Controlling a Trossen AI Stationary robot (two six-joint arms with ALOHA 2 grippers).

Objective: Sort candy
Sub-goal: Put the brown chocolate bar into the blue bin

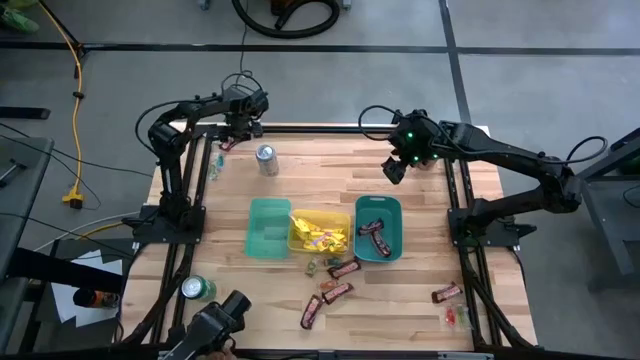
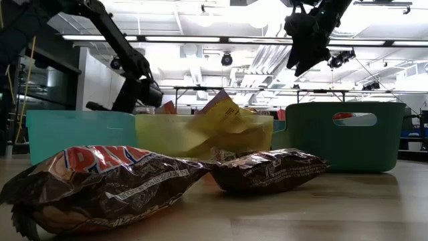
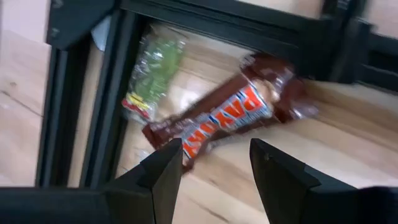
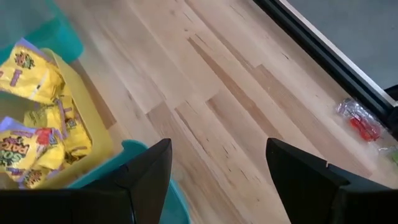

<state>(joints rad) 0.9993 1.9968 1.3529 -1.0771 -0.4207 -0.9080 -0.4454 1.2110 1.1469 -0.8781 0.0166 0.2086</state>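
Left gripper [image 1: 232, 135] is at the far left corner of the worktop [image 1: 310, 170], over the frame rail. Its fingers [image 3: 163, 168] stand apart with nothing between them, hovering above a brown-and-red bar [image 3: 227, 118] that lies flat on the wood. A small clear packet with green and red pieces [image 3: 149, 71] sits just beside that bar, against the black frame rail [image 3: 68, 106].

Right gripper [image 1: 395, 168] hangs above the far right part of the worktop, beyond the dark teal bin [image 1: 379, 228]. Fingers [image 4: 146, 177] wide, empty, well clear of the surface in the low view.

Candy layout:
- yellow packets [image 1: 320, 235] piled in the yellow bin [image 1: 319, 246], middle of the row of three bins
- two dark bars [image 1: 374, 236] in the dark teal bin
- light teal bin [image 1: 268, 228] at the left of the row; can't tell if anything is in it
- several loose bars [image 1: 338, 292] on the worktop in front of the bins
- one bar [image 1: 446, 293] and a small red-and-clear packet [image 1: 457, 316] near the front right corner
- another small red packet [image 4: 360, 121] by the right edge rail in the right wrist view

Silver can [image 1: 267, 159] upright near the left gripper; green can [image 1: 197, 290] at front left.
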